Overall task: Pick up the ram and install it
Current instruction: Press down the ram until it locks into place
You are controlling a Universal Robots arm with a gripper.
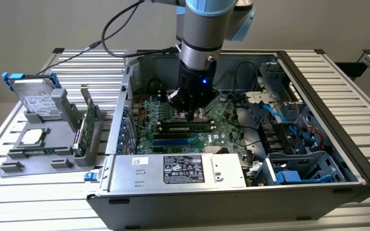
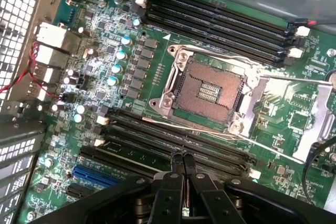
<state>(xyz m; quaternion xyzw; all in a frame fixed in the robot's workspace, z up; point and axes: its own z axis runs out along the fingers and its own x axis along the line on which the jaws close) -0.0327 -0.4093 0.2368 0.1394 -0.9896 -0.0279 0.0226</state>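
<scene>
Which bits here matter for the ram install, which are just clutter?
Job: claw, shut; ram under it in a motherboard slot.
Lying about: hard drive, processor chip, expansion card, all in the grey rack beside the case.

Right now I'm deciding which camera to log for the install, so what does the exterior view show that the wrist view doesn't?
Exterior alone: the whole open black computer case, the grey power supply box, the grey parts holder beside the case, and a long green ram stick lying in a motherboard slot under the gripper. Wrist alone: the open square processor socket and the empty black memory slots beyond it. Both share the green motherboard and the shut black gripper fingers.
</scene>
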